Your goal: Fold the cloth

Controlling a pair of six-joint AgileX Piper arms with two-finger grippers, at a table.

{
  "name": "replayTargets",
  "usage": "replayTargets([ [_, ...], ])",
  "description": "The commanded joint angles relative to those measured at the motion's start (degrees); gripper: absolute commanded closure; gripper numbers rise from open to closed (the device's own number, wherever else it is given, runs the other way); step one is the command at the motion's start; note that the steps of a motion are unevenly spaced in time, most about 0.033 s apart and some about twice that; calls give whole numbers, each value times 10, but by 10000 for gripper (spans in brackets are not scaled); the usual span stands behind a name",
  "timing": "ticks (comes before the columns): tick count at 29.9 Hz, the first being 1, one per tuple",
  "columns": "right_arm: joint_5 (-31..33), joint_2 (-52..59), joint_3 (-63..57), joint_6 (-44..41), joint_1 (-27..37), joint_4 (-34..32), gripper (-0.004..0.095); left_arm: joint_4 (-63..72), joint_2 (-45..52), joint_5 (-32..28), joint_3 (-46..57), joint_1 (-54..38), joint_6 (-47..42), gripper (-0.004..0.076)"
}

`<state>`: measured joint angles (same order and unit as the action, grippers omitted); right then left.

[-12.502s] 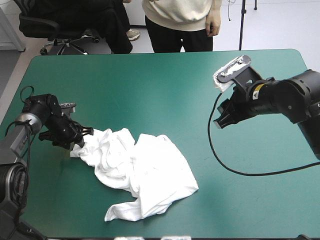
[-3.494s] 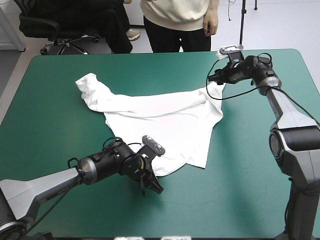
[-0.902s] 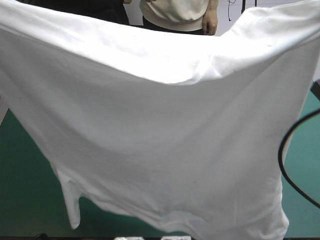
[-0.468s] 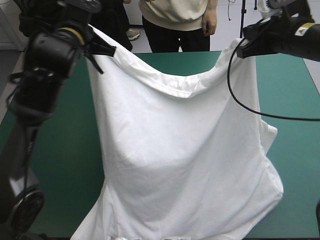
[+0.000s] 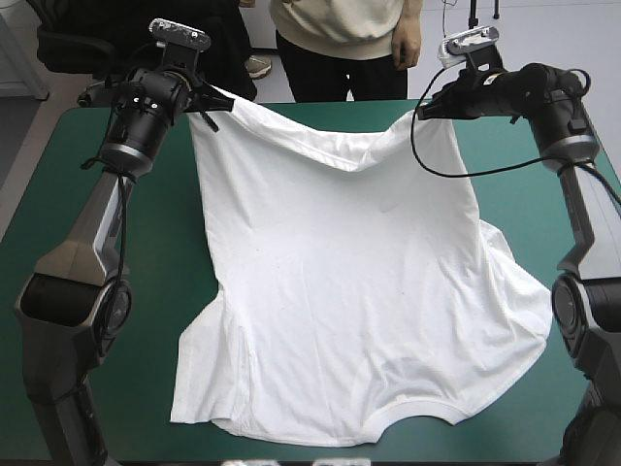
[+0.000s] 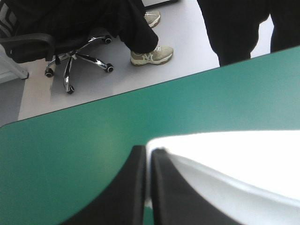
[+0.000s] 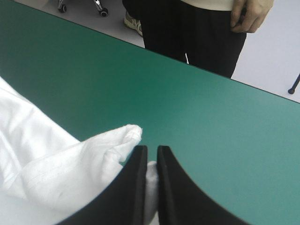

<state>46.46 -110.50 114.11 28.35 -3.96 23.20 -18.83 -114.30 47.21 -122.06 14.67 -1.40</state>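
Nearest you, behind both hands, the T-shirt (image 5: 359,291) lies spread on the tabletop (image 5: 320,121). Its collar end is closest to you and a sleeve lies out to each side, the right one rumpled. It looks like thin, soft cloth: light and limp. Expect it to sag and drag over the teal-green cover (image 5: 146,291) rather than hold a line, so I'd judge corners and seams the only useful places to take it. That is where you have it. Your left hand (image 6: 149,151) is all but closed, with a hem corner pinched between its black fingers. Your right hand (image 7: 151,150) is likewise nearly closed on the other hem corner, a fold of cloth bulging beside it. The hem dips between the two hands. Ahead of both hands a bare strip of cover runs to the tabletop's far edge. It looks smooth and matte, with room to lay the hem flat.
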Motion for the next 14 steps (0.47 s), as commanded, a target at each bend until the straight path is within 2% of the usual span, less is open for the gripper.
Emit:
replayTargets([
  [1,-80,8,17,13,3,41,911,28,7,-63,-17,-13,24,738],
  [3,-89,-7,18,13,3,41,897,29,-9,-64,-17,-16,24,738],
  [5,-90,-24,18,17,3,41,836,30,-30,-64,-17,-16,23,738],
  [7,-87,-38,18,22,3,41,735,36,-48,-61,-17,-16,14,737],
  [10,-83,-55,18,23,3,41,476,49,-60,-60,-17,-16,14,727],
  [12,-84,-56,18,23,3,41,324,47,-61,-58,-17,-16,18,654],
  [14,-83,-55,22,24,4,38,271,46,-57,-48,-18,-16,19,540],
])
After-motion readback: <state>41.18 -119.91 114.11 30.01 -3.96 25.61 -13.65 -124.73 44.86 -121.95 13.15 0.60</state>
